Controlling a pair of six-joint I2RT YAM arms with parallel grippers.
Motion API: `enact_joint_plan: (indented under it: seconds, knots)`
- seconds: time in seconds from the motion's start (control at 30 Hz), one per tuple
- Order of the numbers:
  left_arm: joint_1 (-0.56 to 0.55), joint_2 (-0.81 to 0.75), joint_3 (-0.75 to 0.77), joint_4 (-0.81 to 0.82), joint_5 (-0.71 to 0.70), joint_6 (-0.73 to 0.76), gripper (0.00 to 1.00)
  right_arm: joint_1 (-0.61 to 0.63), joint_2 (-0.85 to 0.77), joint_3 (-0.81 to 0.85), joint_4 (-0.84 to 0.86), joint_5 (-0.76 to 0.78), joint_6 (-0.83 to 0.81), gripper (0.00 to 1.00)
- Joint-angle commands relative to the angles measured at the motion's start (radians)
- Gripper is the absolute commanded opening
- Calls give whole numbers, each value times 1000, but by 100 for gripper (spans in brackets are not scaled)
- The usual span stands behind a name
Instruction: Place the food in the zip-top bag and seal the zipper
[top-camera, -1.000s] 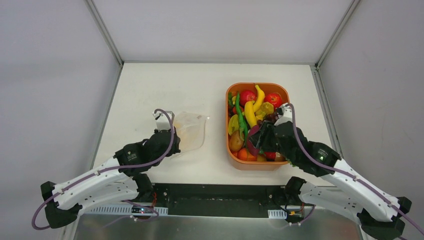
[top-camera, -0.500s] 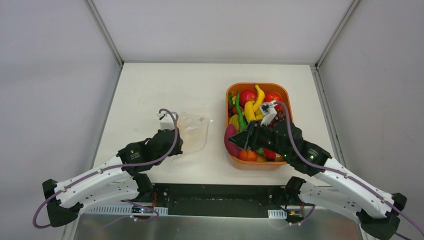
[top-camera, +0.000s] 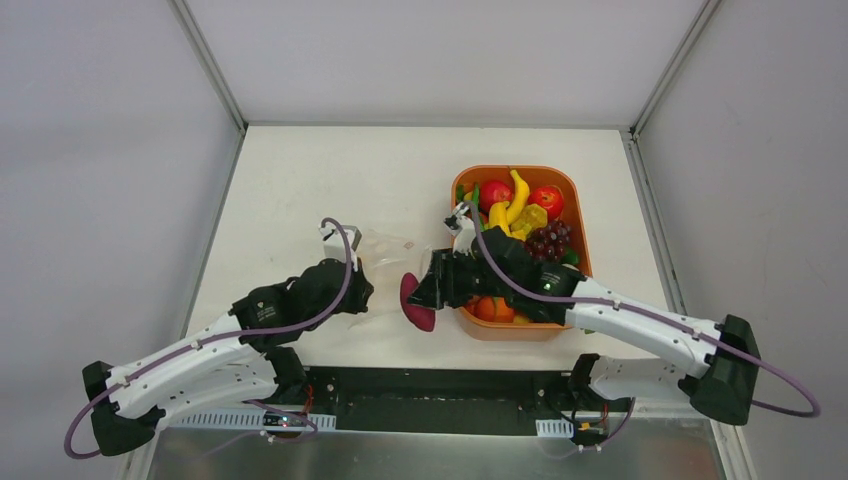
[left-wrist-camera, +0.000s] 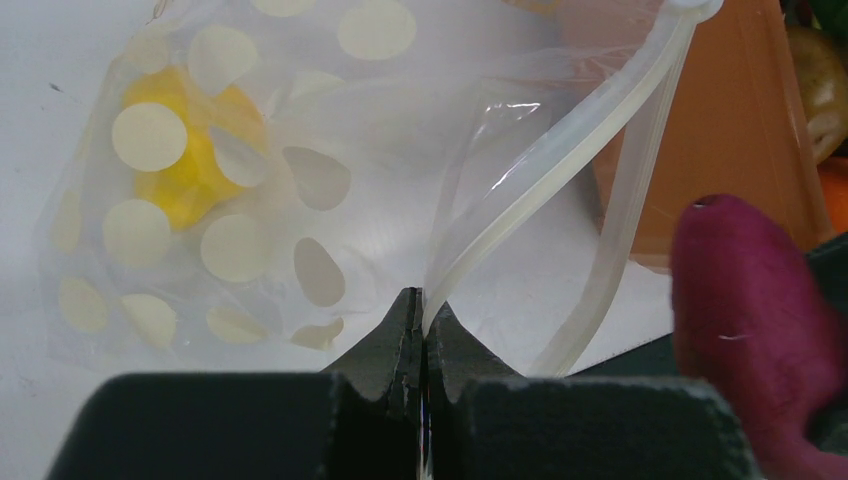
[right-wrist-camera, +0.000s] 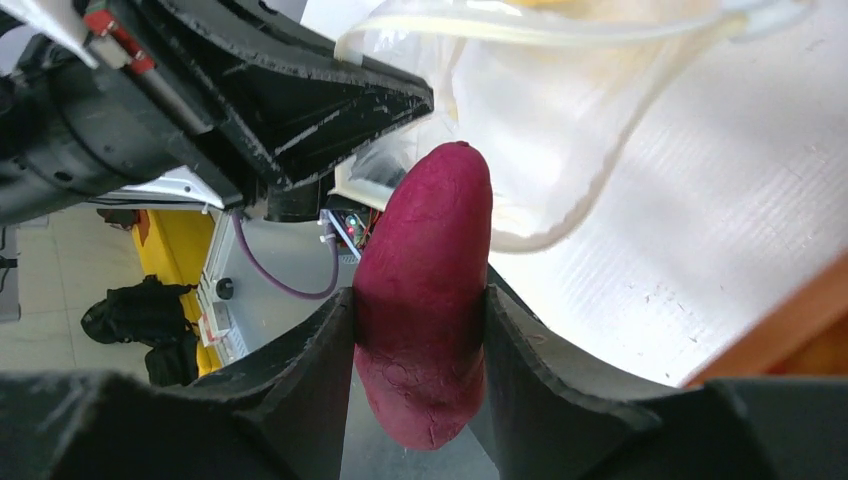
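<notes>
Left claw (left-wrist-camera: 418, 325) pinched shut on the zipper (left-wrist-camera: 560, 170), propping open the zip-top bag (left-wrist-camera: 230, 230) on the bench (top-camera: 300, 180) | right claw (right-wrist-camera: 420, 330) clamped on a purple food piece (right-wrist-camera: 425, 250), now swung out of the orange tray (top-camera: 515, 169) to just beside the bag mouth | I reckon insertion comes next.

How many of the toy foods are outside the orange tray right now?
2: a yellow piece inside the dotted bag, and a purple piece gripped by the right tool beside the bag's mouth. Others may be hidden.
</notes>
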Motion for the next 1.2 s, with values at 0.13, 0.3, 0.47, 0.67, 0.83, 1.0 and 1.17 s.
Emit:
enact_joint_plan:
  seconds: [0.13,0.3,0.47,0.67,0.83,1.0,1.17]
  knots:
    - [-2,-22,12,32,111,11,0,34,180,136,36,124,-27,33]
    - [-2,-44,24,2,125,16,0,36,262,207,11,346,-1,34]
    - [-3,-101,20,10,135,1,0,46,284,191,89,468,62,39]
    - [-3,-114,49,0,124,-11,0,64,322,207,159,494,15,52]
    - [-2,-132,65,-31,61,-27,0,64,309,207,166,349,-48,72]
    - [-3,-191,51,-30,-19,-31,0,65,154,109,257,267,-58,81]
    - [-3,-182,52,-80,-59,-26,0,65,-48,28,253,277,-73,81]
